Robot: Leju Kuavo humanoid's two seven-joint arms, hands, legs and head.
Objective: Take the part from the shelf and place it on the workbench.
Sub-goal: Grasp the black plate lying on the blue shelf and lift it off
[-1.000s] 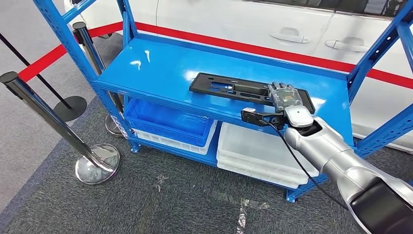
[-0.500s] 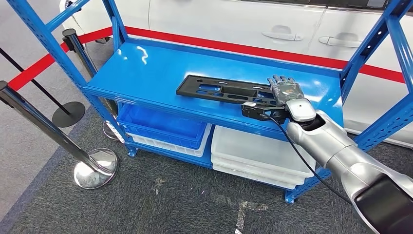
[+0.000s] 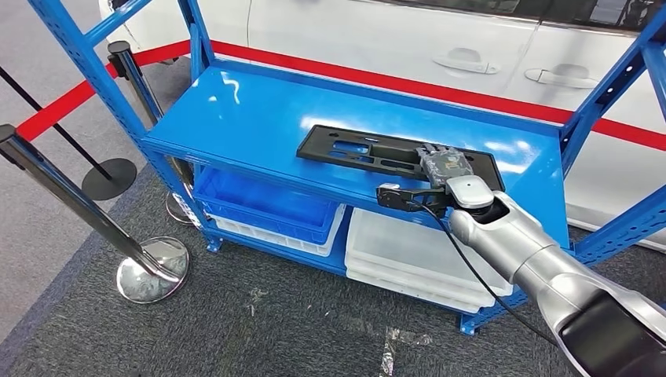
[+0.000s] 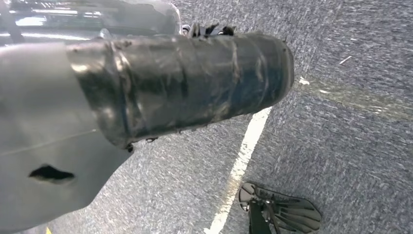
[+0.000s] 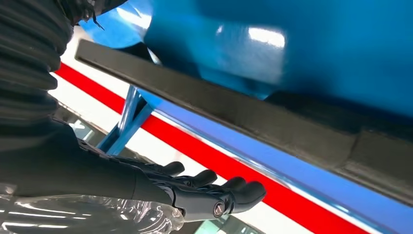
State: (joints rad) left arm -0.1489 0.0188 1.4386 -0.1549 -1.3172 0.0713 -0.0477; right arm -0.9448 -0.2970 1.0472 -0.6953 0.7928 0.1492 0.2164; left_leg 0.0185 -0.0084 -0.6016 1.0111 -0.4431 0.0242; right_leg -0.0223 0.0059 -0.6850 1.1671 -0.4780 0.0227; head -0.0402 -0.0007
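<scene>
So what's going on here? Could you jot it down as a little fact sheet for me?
Part: flat black plastic panel lying on the top shelf
Shelf: blue metal rack, top level
Right hand: over the panel's right end, fingers stretched out; whether it grips cannot be told
Below: blue bin and white bins on the lower level
Behind: white car, red stripe
Nearby: chrome barrier posts on grey carpet
Progress: panel not yet lifted

Car workshop floor: blue steel shelf [image 3: 259,118], white car [image 3: 440,47], rope stanchions [image 3: 145,267].
</scene>
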